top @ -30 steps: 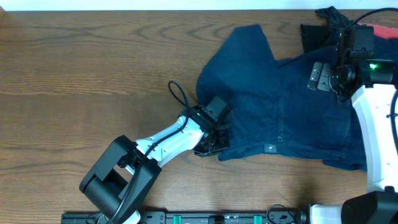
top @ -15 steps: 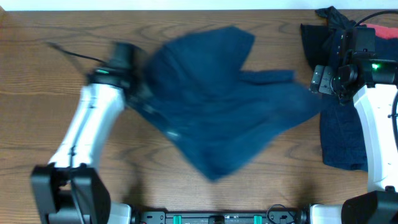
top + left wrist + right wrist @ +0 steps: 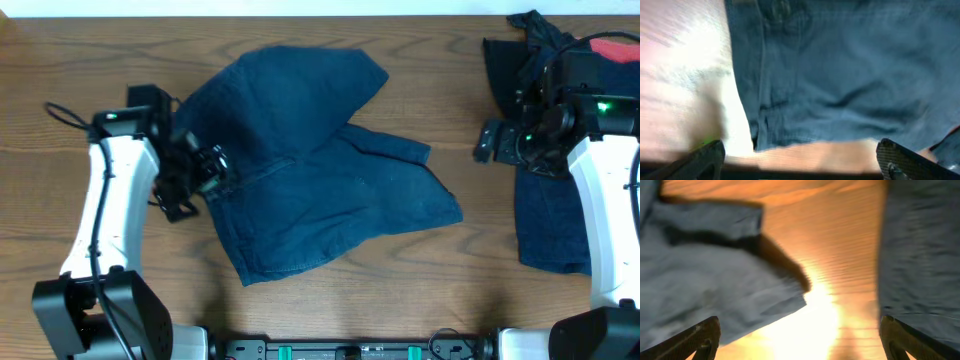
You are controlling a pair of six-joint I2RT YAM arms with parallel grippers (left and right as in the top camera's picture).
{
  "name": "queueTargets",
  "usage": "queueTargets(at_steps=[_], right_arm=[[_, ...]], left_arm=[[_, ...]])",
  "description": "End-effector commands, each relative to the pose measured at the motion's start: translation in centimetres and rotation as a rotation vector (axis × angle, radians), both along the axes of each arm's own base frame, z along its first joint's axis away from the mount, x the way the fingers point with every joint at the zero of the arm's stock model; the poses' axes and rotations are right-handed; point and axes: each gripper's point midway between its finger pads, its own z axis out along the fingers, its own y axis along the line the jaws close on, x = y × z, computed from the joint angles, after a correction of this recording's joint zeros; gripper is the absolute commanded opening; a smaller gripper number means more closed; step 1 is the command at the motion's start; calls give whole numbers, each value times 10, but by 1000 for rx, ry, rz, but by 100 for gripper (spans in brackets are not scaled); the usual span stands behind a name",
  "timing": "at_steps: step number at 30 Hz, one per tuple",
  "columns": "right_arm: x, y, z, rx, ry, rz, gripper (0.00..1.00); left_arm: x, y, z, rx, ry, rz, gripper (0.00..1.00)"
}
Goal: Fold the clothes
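The blue denim shorts [image 3: 310,170] lie spread and rumpled in the middle of the table, waistband side toward the left. My left gripper [image 3: 200,180] hovers at their left edge, open and holding nothing. In the left wrist view the shorts [image 3: 840,75] fill the top, with bare wood between my wide-set fingertips [image 3: 705,160]. My right gripper [image 3: 492,143] is open above the bare wood to the right of the shorts. Its wrist view shows a shorts leg hem [image 3: 715,280] on the left and another blue garment [image 3: 925,255] on the right.
More clothes are piled at the right: a dark navy piece [image 3: 545,225] under the right arm, a black piece [image 3: 510,55] and a red piece [image 3: 610,45] at the back corner. Bare wood table [image 3: 100,60] lies at the left and front.
My left arm swung the shorts from the right pile to the middle of the table, then opened and let them go. The right gripper stayed open and turned slightly left.
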Motion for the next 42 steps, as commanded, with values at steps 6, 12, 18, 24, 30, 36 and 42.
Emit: queueTargets(at_steps=[6,12,18,24,30,36,42], right_arm=[[-24,56,-35,112,78,157,99],[-28,56,-82,62,86,132,99],[-23,53,-113,53,42,92,99],[41,55,-105,43,-267,92,89],[59,62,-107,82,-350,74,68],[68,79,-132,166,-325,94,64],[74,88,-167,203,-282,104,63]], left_arm=[[-42,-23,-37,-20,132,-75,100],[-62,-37,-71,-10,162,-104,90],[-75,-45,-99,-1,150,-139,74],[-91,-39,-117,28,180,-119,53],[-111,-23,-129,115,234,-112,46],[-111,-14,-131,174,238,-99,40],[-111,-13,-131,178,238,-97,36]])
